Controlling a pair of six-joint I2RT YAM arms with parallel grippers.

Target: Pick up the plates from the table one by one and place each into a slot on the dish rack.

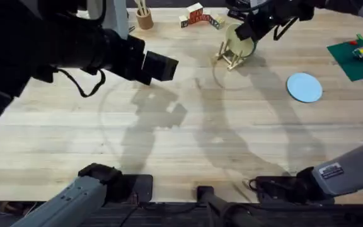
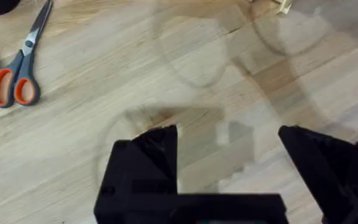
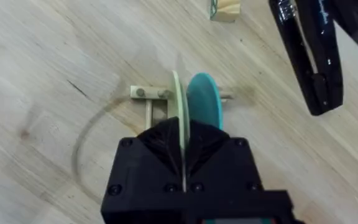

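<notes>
The right gripper (image 3: 183,163) is clamped on the edge of the cream-yellow plate (image 3: 178,102), which stands upright directly over the dish rack (image 1: 232,58), beside a teal plate (image 3: 204,99). The pale blue plate (image 1: 305,87) lies flat on the table (image 1: 188,139), nearer the right arm. The left gripper (image 2: 229,155) hangs with fingers apart.

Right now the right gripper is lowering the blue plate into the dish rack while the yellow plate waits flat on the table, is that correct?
Colours are swapped. In the right wrist view, the right gripper pinches the yellow plate at the dish rack. Overhead, the blue plate lies flat on the table.
</notes>
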